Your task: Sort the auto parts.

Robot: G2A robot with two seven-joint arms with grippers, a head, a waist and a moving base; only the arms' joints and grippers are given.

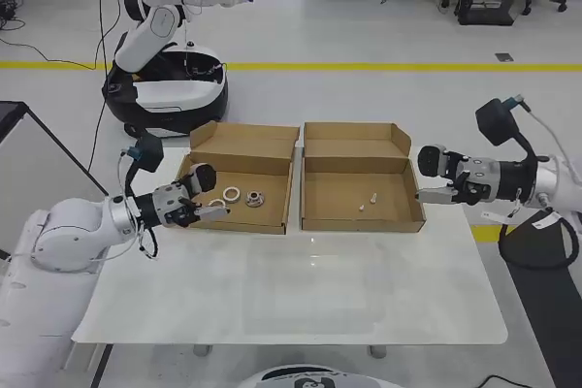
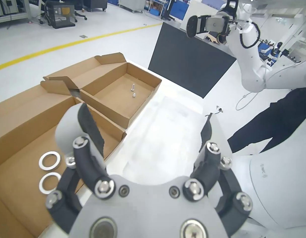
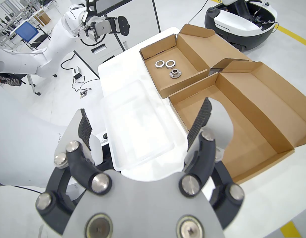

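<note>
Two tiny parts (image 1: 373,197), type unclear

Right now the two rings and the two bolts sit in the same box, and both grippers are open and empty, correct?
Not the same box. The top view shows the rings in the left box and the bolts in the right box. The left gripper and right gripper are indeed open and empty.

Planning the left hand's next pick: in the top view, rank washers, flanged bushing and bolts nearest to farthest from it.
1. Washers, left box, beside the left hand.
2. Flanged bushing, same box, farther in.
3. Bolts, right box.
</note>
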